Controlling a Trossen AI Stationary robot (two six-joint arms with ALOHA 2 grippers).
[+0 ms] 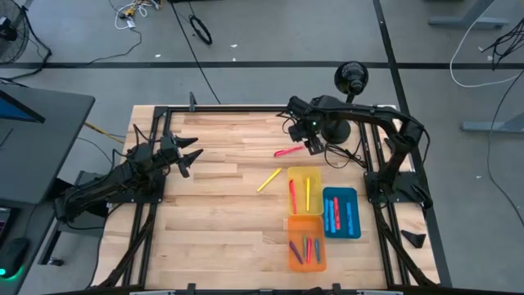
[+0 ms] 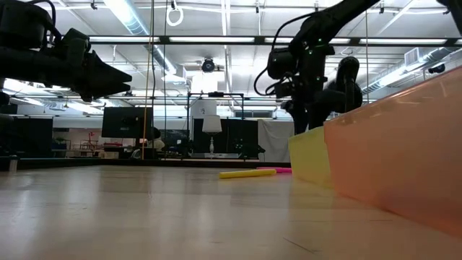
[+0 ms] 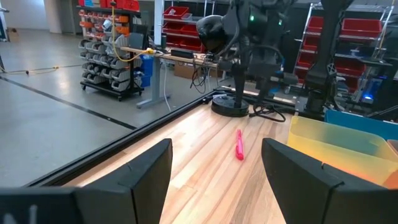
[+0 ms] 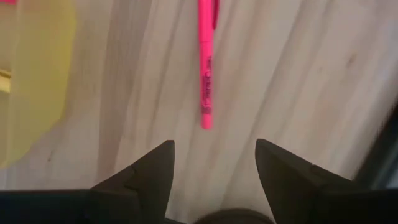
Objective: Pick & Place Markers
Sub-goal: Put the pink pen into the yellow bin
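Jaws of our right gripper (image 4: 211,155) hang spread above the pink marker (image 4: 206,68) on the tabletop (image 1: 213,205), while our left gripper (image 1: 190,157) waits, also spread.

A pink marker (image 1: 288,152) and a yellow marker (image 1: 268,180) lie flat on the wood; other markers (image 1: 304,246) fill trays.

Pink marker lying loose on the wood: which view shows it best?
The right wrist view: the pink marker fills the frame, print visible. The high view shows it small, the left wrist view distant, the low view only a sliver.
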